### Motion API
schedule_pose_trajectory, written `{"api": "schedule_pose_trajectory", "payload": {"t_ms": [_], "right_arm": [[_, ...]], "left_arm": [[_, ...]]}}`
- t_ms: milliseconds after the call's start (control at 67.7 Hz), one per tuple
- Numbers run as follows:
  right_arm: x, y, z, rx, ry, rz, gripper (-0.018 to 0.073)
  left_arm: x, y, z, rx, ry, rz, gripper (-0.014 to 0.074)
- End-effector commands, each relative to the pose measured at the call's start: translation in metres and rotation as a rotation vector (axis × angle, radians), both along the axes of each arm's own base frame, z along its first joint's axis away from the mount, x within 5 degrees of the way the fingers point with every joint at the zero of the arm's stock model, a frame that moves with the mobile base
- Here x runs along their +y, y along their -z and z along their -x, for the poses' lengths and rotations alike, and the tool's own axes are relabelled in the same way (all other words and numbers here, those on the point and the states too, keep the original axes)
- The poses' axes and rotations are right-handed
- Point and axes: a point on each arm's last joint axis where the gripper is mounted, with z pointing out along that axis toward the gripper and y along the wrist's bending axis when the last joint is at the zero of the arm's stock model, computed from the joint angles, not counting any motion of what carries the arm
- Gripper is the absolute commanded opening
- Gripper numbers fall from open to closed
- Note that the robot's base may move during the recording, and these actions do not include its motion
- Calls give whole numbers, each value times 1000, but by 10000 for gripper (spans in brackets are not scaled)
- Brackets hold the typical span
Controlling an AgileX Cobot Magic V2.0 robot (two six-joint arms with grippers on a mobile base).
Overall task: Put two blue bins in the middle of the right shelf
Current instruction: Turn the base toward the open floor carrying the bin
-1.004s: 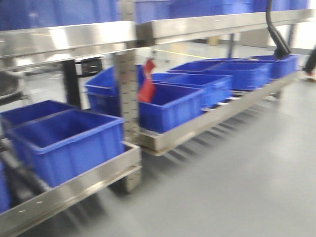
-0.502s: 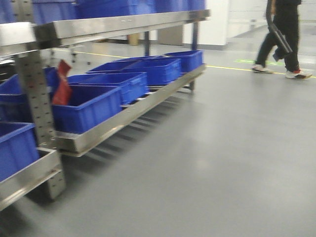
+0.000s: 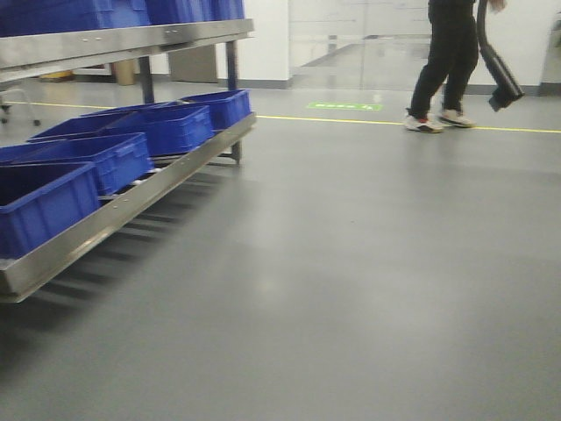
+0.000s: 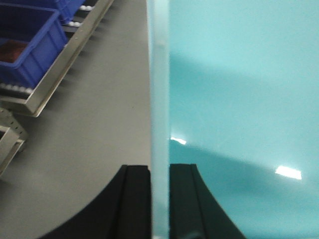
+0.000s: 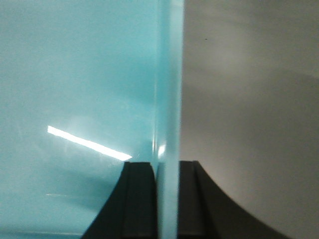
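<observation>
Left wrist: L claw (image 4: pixel 159 172) grips cyan bin (image 4: pixel 239 99); R claw (image 5: pixel 168 168) too.

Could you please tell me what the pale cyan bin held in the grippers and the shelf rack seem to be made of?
The pale cyan bin looks like smooth, glossy plastic: light glints sit on its wall. The shelf rack looks like brushed stainless steel, or a similar metal: silvery and softly reflective.

The pale blue bin (image 4: pixel 239 99) is smooth, glossy plastic with bright glints. The shelf (image 3: pixel 131 41) is brushed metal, its dark blue bins (image 3: pixel 166 129) plastic. The grey floor (image 3: pixel 351 263) looks smooth, faintly sheeny.
</observation>
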Motion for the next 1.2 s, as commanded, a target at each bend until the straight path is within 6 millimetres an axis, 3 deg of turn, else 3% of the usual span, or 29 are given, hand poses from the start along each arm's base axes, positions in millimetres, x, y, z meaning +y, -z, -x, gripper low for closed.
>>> {"api": "schedule_pose_trajectory", "payload": {"t_ms": [0, 1181], "right_arm": [[-2, -18, 6, -92, -29, -55, -166], [-2, -18, 6, -92, -29, -55, -166]], "left_arm": [[-1, -19, 3, -137, 32, 53, -111], [-1, -19, 3, -137, 32, 53, -111]]}}
